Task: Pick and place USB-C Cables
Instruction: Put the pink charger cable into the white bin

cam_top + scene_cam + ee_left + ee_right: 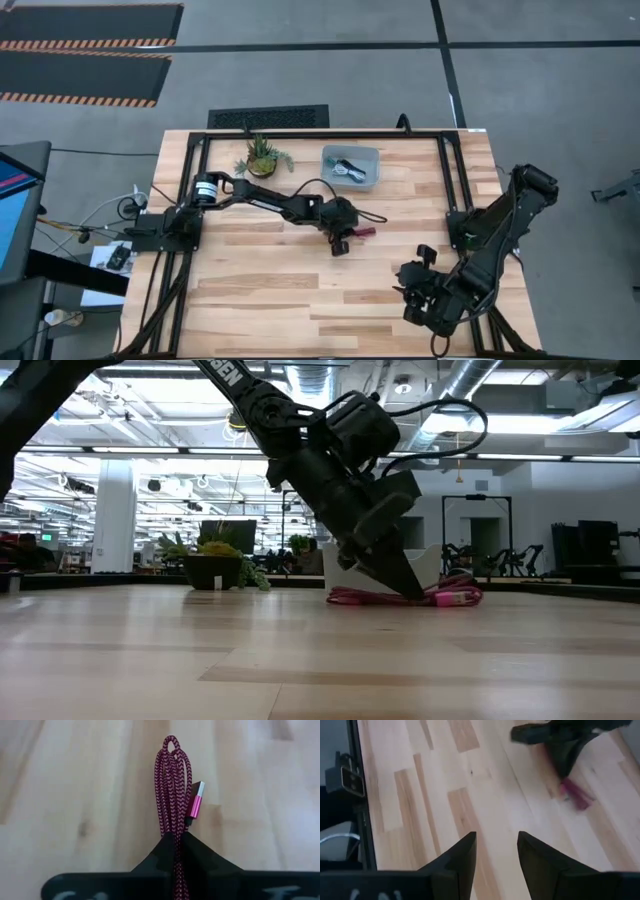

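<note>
My left gripper point(176, 842) is down at the middle of the wooden table point(300, 290), fingers pinched across the middle of the maroon-magenta braided USB-C cable point(173, 790), which lies flat on the boards with its metal plug point(195, 802) alongside the folded strands. I judge the bundle light, limp and fairly grippy, so a hold across all the strands near the middle would keep the loops from splaying. My left arm reaches in from 9 o'clock, tilted steeply down; the clear bin point(351, 166) holding other cables sits toward 12, and my right gripper point(495, 852) waits spread apart at 4 o'clock.
</note>
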Controlling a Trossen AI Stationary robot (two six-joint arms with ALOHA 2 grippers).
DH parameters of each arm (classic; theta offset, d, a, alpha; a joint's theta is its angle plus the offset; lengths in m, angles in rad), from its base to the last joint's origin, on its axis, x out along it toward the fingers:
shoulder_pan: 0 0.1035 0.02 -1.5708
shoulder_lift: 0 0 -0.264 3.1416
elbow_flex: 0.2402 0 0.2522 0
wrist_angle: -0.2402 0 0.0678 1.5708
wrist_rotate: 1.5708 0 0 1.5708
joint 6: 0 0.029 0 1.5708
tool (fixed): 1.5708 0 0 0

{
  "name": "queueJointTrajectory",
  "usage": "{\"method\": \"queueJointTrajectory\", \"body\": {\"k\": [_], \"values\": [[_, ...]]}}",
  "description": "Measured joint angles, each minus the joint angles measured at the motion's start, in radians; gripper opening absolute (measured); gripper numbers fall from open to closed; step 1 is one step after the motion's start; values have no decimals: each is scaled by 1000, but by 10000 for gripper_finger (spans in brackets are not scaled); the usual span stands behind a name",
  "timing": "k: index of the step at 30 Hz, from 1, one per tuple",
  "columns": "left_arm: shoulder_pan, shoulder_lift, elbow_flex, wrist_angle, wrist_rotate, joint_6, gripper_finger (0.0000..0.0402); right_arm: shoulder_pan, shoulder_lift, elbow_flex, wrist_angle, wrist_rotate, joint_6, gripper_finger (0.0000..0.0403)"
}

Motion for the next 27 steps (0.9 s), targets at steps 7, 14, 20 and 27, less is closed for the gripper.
{"method": "queueJointTrajectory", "body": {"k": [7, 14, 20, 27], "values": [[-49, -55, -8, -6, 37, -96, 0, 43, -1, 0, 16, 91, 18, 168], [-98, -145, -4, 3, 0, -126, 0, 116, -2, 0, 46, 242, 77, 168], [-147, -224, -3, -5, -45, -141, 0, 180, -2, 0, 52, 418, 114, 173], [-215, -350, -2, -69, -138, -138, 0, 230, -17, 0, 71, 644, -3, 169]]}}
